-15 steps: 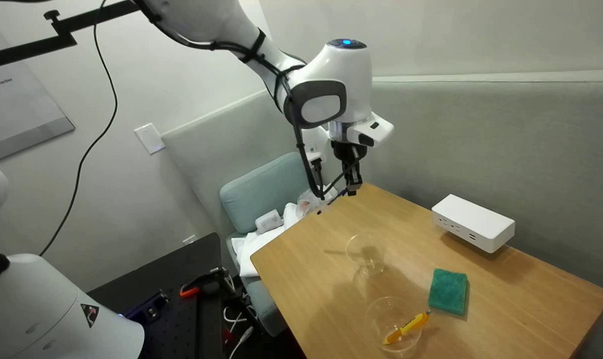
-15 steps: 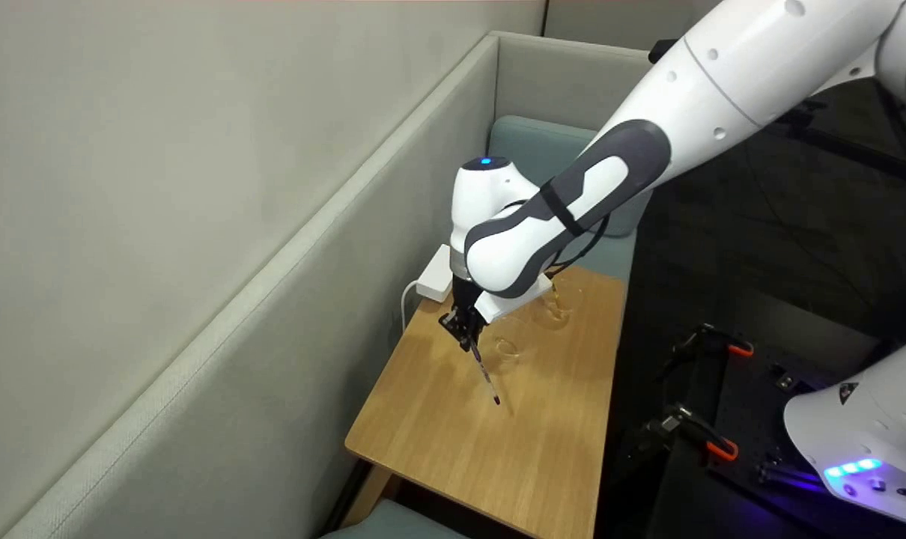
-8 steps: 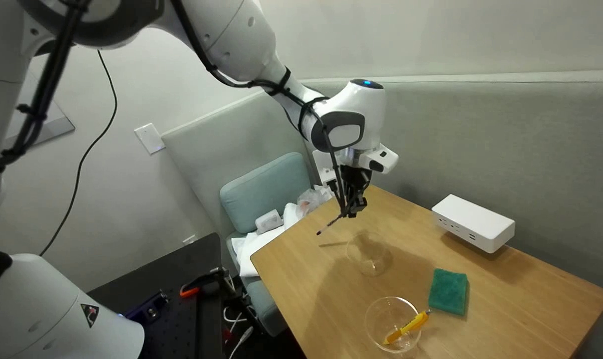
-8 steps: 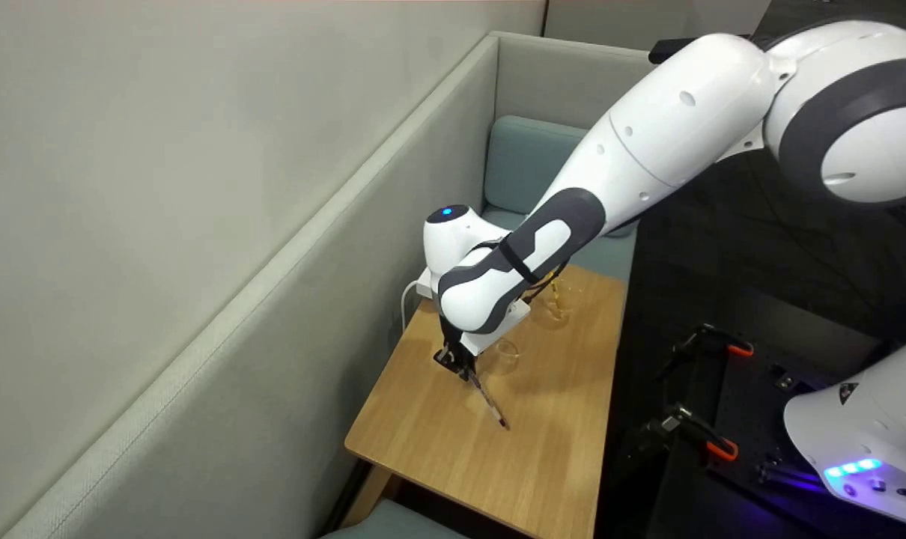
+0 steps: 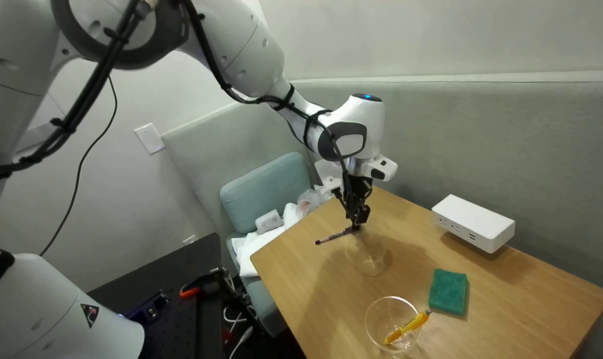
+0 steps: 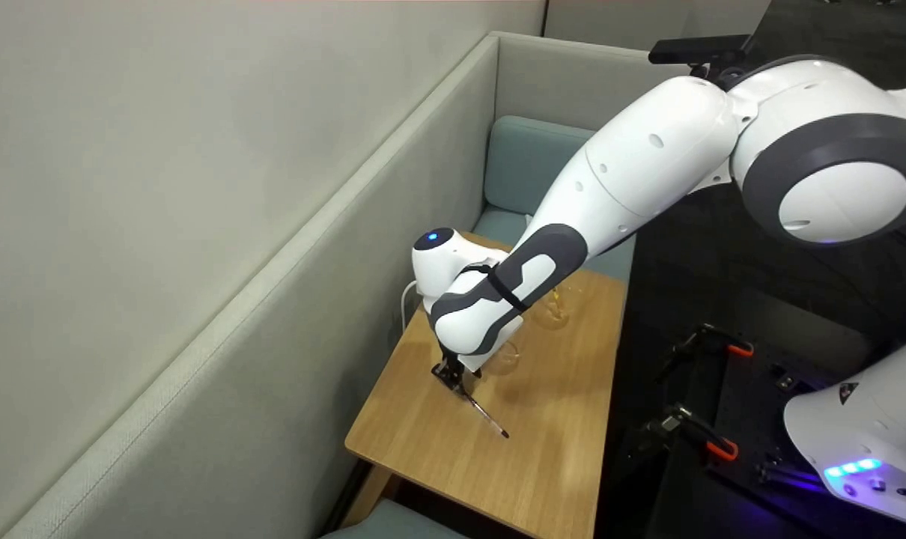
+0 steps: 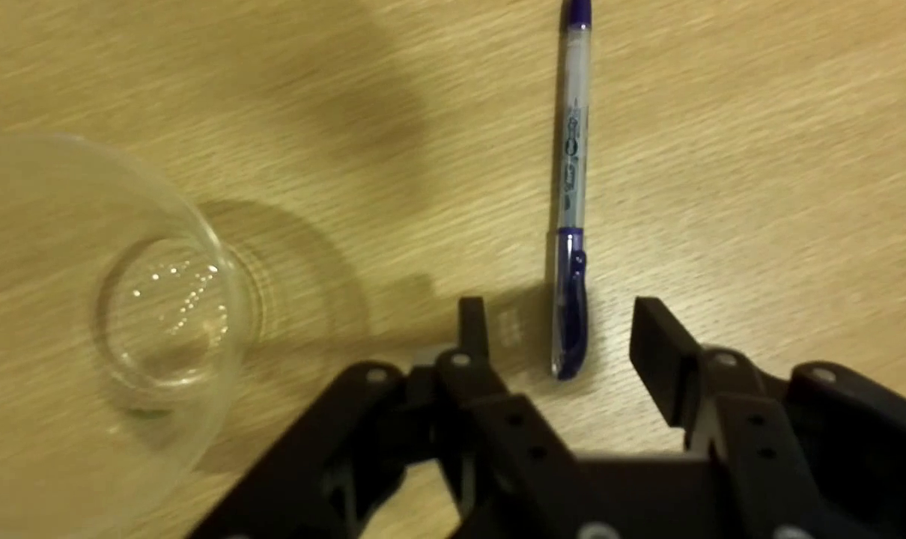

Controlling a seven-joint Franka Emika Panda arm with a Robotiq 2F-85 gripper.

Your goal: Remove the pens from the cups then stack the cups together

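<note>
- Black two-fingered hand (image 7: 560, 344) is standing wide, with gaps showing in the wrist view between its fingertips (image 7: 473, 326) and the slim clear-barrelled pen (image 7: 573, 150) with dark purple cap and end.
- That pen is lying on the light-wood counter (image 7: 760, 150), its clipped cap end sitting between the fingertips; both exterior views are showing it only as a thin dark stick reaching out from under the hand.
- Just beside the hand, a clear, see-through round cup (image 7: 161, 314) is standing upright; the wrist view is cutting it off, while in an exterior view the white jointed arm (image 6: 640, 157) is covering part of it.
- Both exterior views, unlike the wrist view, are showing a yellow-orange pen (image 5: 406, 328) leaning inside a second clear, see-through cup (image 5: 378, 319).
- Near that cup, in an exterior view, a green square pad (image 5: 448, 291) is lying flat, and a white rectangular box with sockets (image 5: 473, 223) is sitting farther off.
- A grey padded booth back (image 5: 481, 134) is running along the counter, a blue-green cushion (image 5: 269, 184) is leaning at its end, and a black platform (image 5: 187, 264) is carrying an orange-handled clamp (image 5: 191, 290).
</note>
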